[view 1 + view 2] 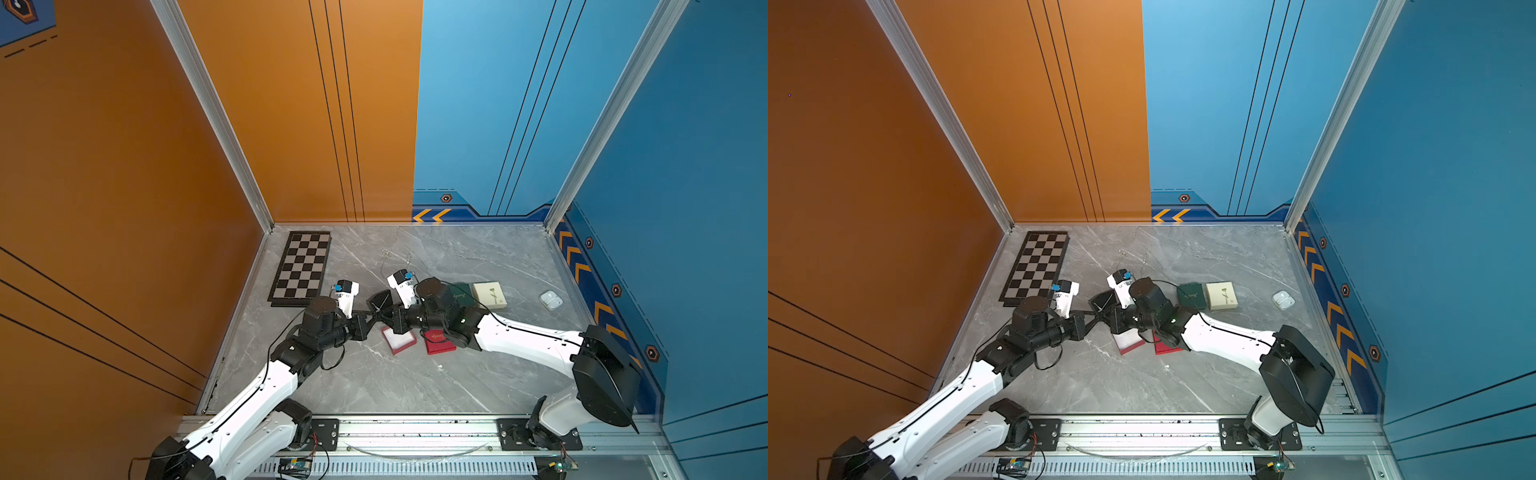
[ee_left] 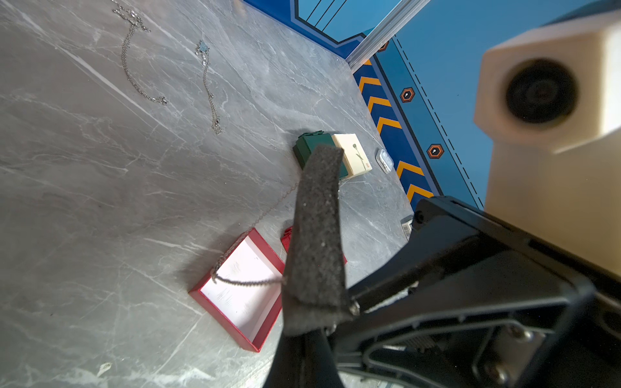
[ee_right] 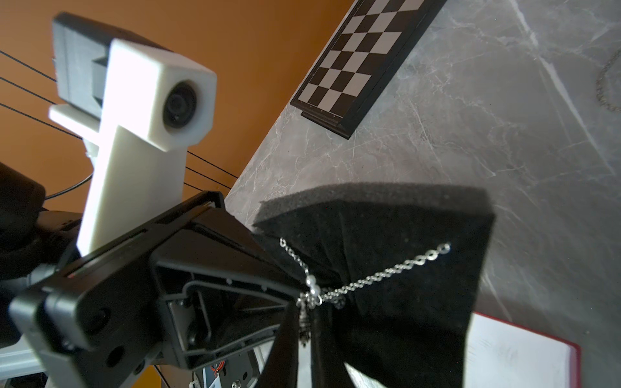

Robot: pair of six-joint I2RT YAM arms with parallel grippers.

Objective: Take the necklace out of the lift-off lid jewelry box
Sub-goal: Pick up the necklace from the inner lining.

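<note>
Pad (image 3: 386, 235), black foam, squarish and spongy, squeezed at one edge into a fan shape and held in the air over the box (image 2: 221, 320). Necklace (image 3: 379, 277): fine silver link chain with small pearl beads and a pendant, strung across the pad's face, out of the box. Left hand (image 2: 304, 319): pressed together on the pad. Right hand (image 3: 311, 317): pressed together at the chain's knot by the beads; whether foam is caught too cannot be told. The right wrist view alone shows the pad's velvety face, beads and pendant, plus a chessboard (image 3: 363, 63). The left wrist view alone shows the pad edge-on and grainy, with a slack chain loop drooping before the box's corner (contact unclear). It also shows the box's red walls and white lining, two loose chains (image 2: 133, 20) on the grey marbled counter (image 2: 100, 201), a green box (image 2: 304, 149), a cream box (image 2: 356, 158) and a white case (image 2: 384, 161). Both top views show the red lid (image 1: 438, 343) (image 1: 1167, 349) just beside the box.
</note>
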